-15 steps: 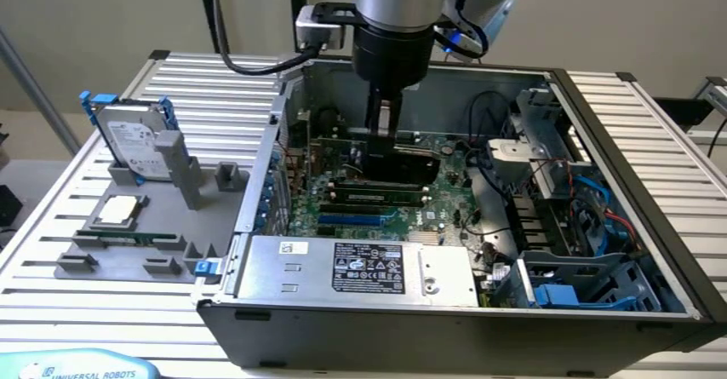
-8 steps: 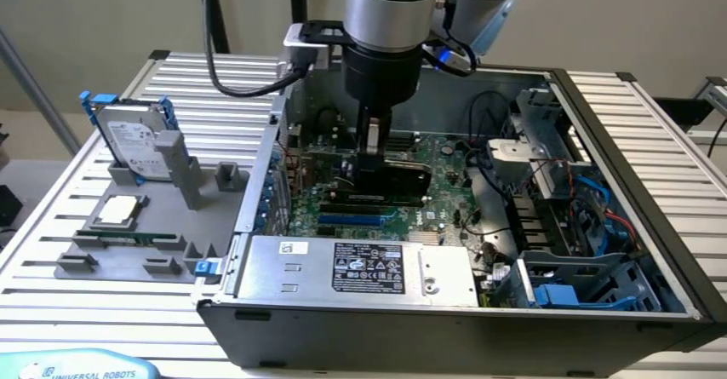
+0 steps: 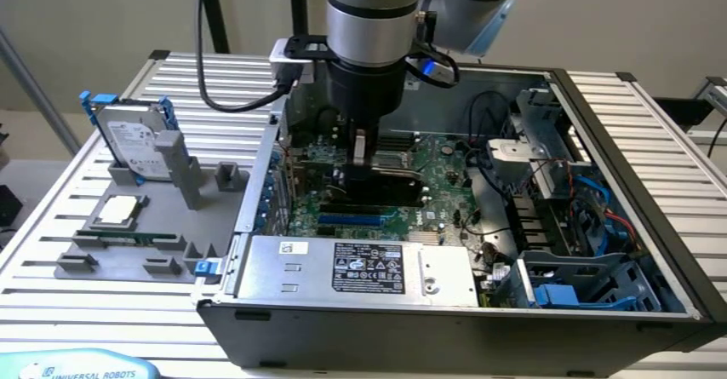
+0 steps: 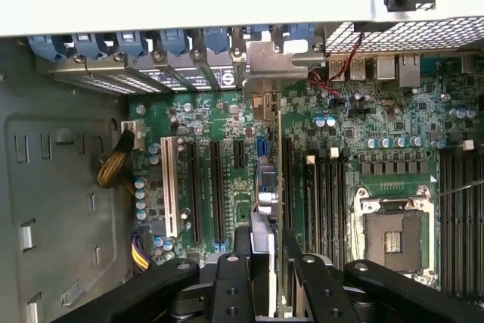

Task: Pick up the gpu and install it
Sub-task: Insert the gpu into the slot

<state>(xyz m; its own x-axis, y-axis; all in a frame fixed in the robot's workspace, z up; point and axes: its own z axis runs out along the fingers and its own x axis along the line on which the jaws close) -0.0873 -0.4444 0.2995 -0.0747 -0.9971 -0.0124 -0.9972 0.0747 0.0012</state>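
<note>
A: Where is the hand (image 3: 361, 168)?

B: Down inside the open case (image 3: 455, 324), low over the board (image 3: 437, 170), toward the case's far side and the exterior view's left. The arm (image 3: 366, 21) drops straight down onto it from above.

A: Has it got hold of anything?

B: Yes, the gpu (image 4: 277, 175). In the wrist view the card stands on edge between the two black fingers (image 4: 234, 277). They are partly closed, one against each side of it.

A: And where is the gpu exactly?

B: Upright over the board, running parallel to the long slots (image 4: 215, 187) and just beside them. Its silver bracket (image 4: 265, 66) is up at the case's rear wall, next to the row of blue latches (image 4: 162, 39). I cannot tell whether its lower edge is seated in a slot.

A: What else is around?

B: The case lies on a slatted worktop (image 3: 665, 123). At the exterior view's left, outside the case, there is a grey holder (image 3: 142, 260). A drive (image 3: 134, 136) with blue rails stands upright at its far end. A square silver chip (image 3: 119, 211) lies flat nearer to us. Inside the case, a power supply (image 3: 357, 267) sits along the near edge. In the wrist view a square socket (image 4: 393, 236) shows on the board, well apart from the gpu.
</note>
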